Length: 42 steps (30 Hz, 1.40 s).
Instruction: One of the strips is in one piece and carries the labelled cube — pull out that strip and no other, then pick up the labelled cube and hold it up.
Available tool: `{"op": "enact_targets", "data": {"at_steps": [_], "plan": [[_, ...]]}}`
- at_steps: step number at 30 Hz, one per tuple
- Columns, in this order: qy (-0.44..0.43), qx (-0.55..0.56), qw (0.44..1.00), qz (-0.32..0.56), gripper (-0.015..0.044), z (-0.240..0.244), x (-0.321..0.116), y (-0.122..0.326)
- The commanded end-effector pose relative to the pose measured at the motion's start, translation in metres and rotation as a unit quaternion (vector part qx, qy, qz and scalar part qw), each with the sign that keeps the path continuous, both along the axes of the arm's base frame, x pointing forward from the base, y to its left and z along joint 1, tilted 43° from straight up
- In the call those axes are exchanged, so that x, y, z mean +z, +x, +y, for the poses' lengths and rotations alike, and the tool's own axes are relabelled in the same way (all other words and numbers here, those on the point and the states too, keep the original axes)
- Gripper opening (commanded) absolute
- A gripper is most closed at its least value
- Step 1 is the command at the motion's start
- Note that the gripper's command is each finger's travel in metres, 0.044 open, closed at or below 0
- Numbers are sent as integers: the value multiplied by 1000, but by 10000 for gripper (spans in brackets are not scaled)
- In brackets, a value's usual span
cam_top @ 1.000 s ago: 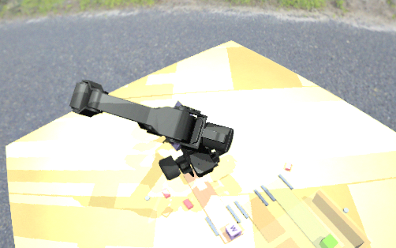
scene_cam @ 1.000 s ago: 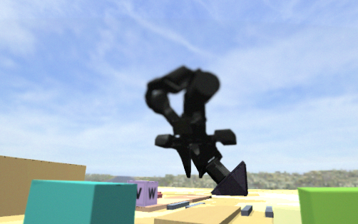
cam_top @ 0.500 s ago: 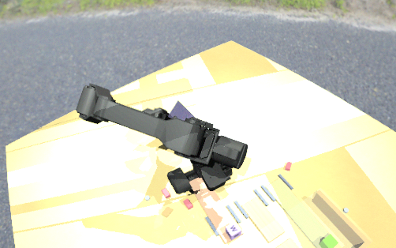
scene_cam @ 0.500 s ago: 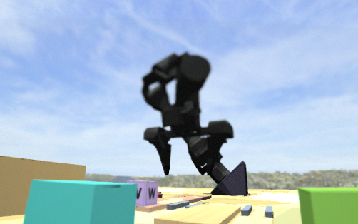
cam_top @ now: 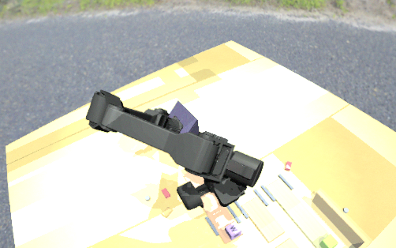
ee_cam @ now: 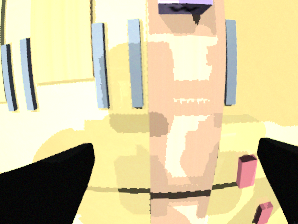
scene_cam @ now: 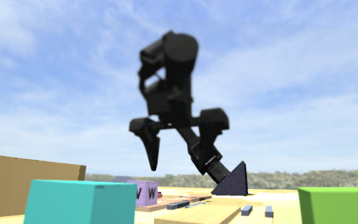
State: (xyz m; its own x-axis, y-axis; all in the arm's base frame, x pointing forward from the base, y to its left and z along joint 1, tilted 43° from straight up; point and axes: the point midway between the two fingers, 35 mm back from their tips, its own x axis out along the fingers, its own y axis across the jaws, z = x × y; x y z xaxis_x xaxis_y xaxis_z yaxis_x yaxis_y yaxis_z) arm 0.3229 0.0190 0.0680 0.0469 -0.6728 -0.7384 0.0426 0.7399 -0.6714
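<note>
The purple cube (cam_top: 233, 231) (scene_cam: 142, 193) (ee_cam: 185, 7) marked W stands on the salmon strip (cam_top: 222, 226) (scene_cam: 160, 206) (ee_cam: 161, 75). The strip runs lengthwise between blue-grey rails. In the wrist view a thin dark line crosses it and the surface on both sides; no gap in the strip is clear there. My gripper (cam_top: 211, 198) (scene_cam: 179, 170) (ee_cam: 180, 151) is wide open and empty. It hangs above the strip, away from the cube, with one finger to each side of the strip in the wrist view. Pale wooden strips (cam_top: 263, 219) (scene_cam: 200, 215) (ee_cam: 62, 45) lie to one side.
Blue-grey rails (cam_top: 211, 226) (ee_cam: 230, 62) flank the strips. A tan wall (cam_top: 340, 221) (scene_cam: 39, 189) stands beyond them. Green (cam_top: 328, 241) (scene_cam: 331, 208) and teal (scene_cam: 64, 201) cubes stand nearby. Small pink blocks (cam_top: 166, 193) (ee_cam: 246, 172) lie beside the salmon strip. A dark purple wedge (cam_top: 184, 118) (scene_cam: 235, 182) stands by the arm.
</note>
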Motion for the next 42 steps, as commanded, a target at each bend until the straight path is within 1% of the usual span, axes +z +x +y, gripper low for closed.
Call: {"op": "enact_targets", "data": {"at_steps": [1,22,29,42], "plan": [[-2,2,1000,-1,440,1,3,15],[-2,2,1000,-3,440,4,21,88],[-2,2,1000,-4,256,-2,14,89],[-2,2,1000,-4,250,-16,-1,91]]}}
